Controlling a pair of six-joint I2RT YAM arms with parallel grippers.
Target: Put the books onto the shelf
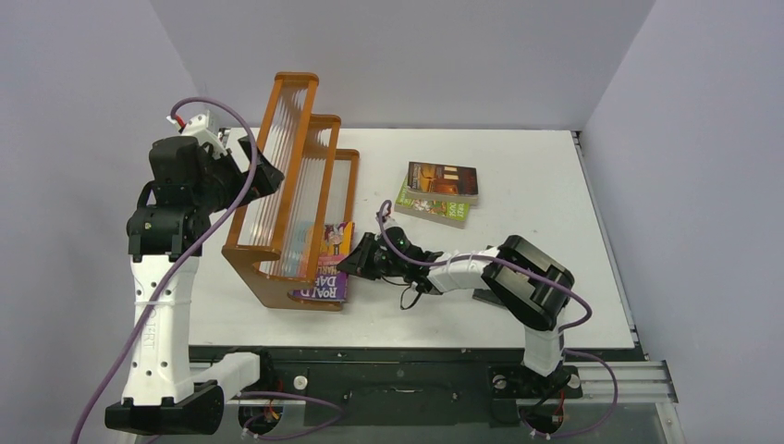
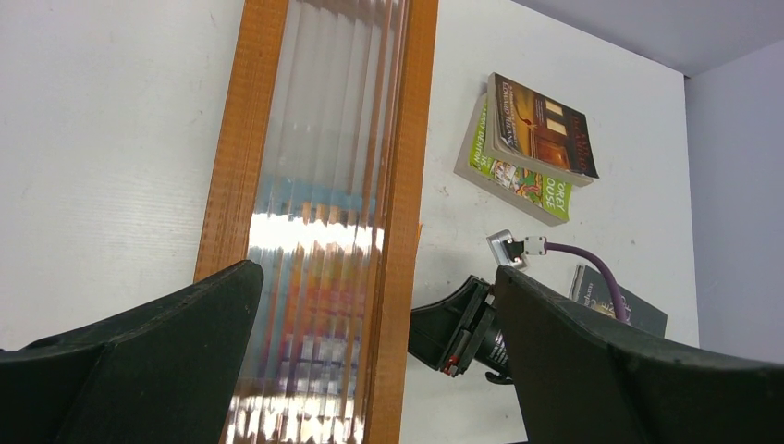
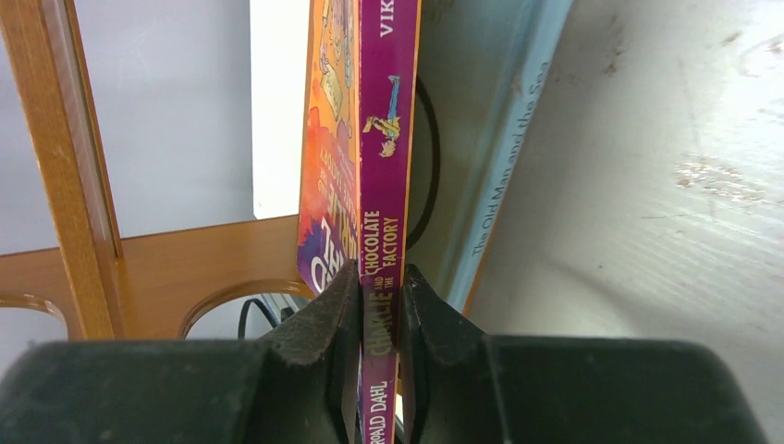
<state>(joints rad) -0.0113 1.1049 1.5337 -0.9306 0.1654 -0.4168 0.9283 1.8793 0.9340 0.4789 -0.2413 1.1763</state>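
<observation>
**Dahl book at lowest tier: slip and snag risks**

Right hand (image 3: 377, 277) pinches the Dahl book (image 3: 384, 139) by its spine, a thin grip. The book stands at the near end of the lowest tier of the shelf (image 1: 296, 79), just beside the blue book (image 3: 499, 139). Seated or not: cannot tell. Left hand (image 1: 262, 171) is spread wide by the back tier, holding nothing. Risks: book pivots in the narrow pinch; a corner snags the front rail; a push slides the unbraced shelf; blue book tips

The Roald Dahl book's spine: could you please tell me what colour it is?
Magenta spine with yellow lettering; the right wrist view shows it best.
</observation>
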